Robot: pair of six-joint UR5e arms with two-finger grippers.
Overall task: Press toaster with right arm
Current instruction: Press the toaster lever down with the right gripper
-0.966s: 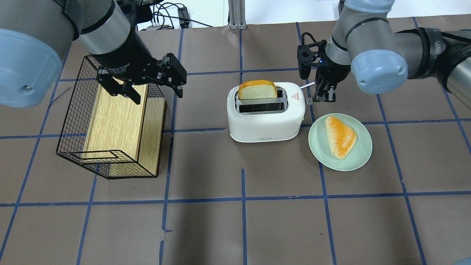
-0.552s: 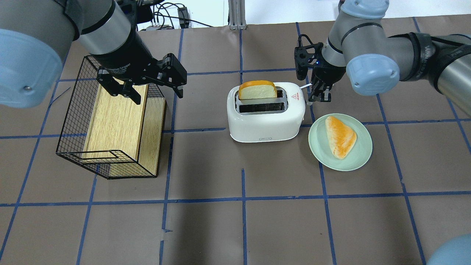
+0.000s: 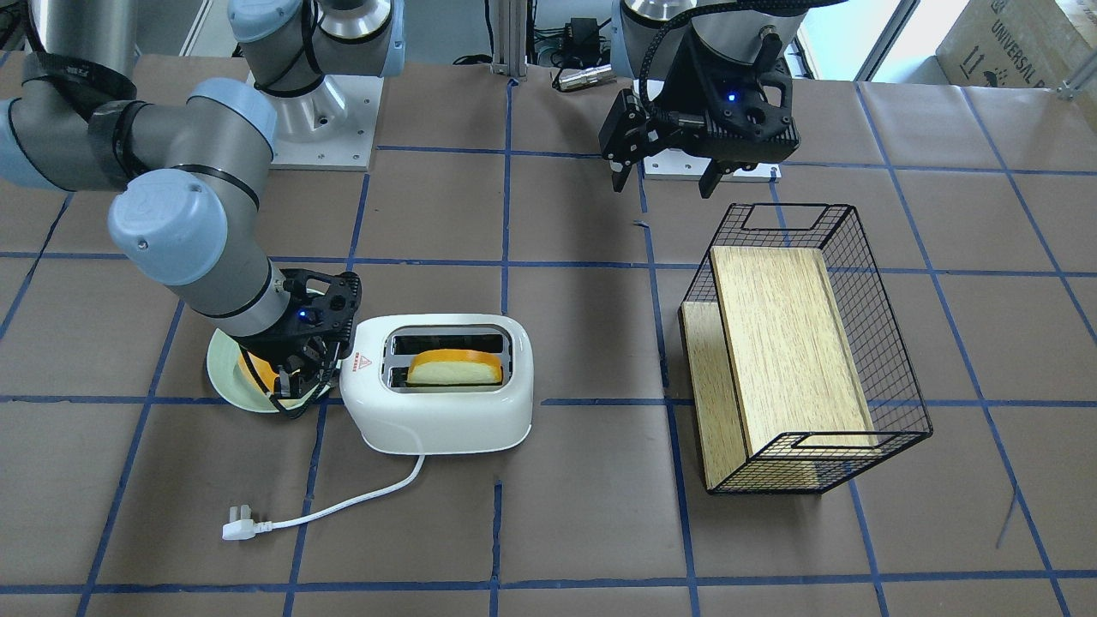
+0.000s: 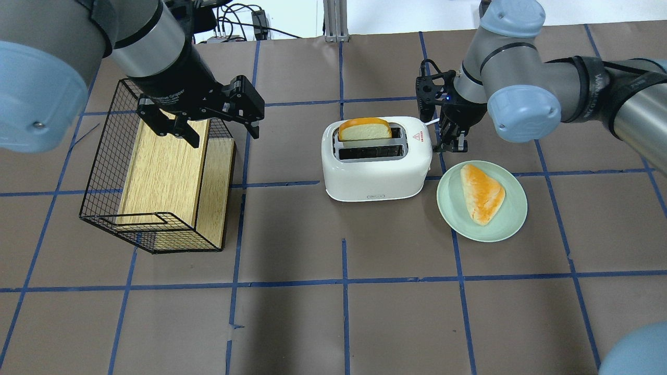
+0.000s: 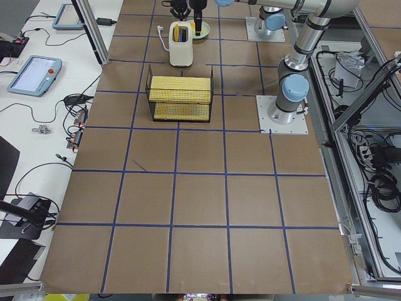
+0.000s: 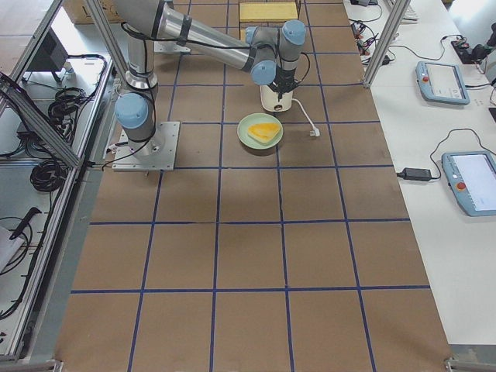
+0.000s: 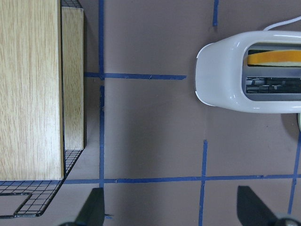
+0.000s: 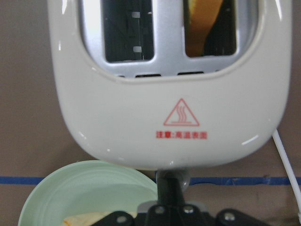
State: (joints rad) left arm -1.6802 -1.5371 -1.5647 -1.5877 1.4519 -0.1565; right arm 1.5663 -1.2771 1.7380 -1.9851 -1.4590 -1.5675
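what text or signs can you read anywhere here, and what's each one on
"UNIVERSAL R", cut off by the picture's edge: on the cardboard box.
"...tive Gripper", its start unclear: on the body of the left gripper.
Red triangle with steam lines, above red "注意:高温表面", slightly blurred: on top of the toaster.
Small dark mark low on the toaster's long side: too small to read.

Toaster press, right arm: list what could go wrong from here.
1. The right claw sits at the lever on the end of the toaster; it could slip off or shove the toaster.
2. The plate lies right beside the claw; pushing lower may strike its rim.
3. The plug lies loose on the table, so the lever may not latch.
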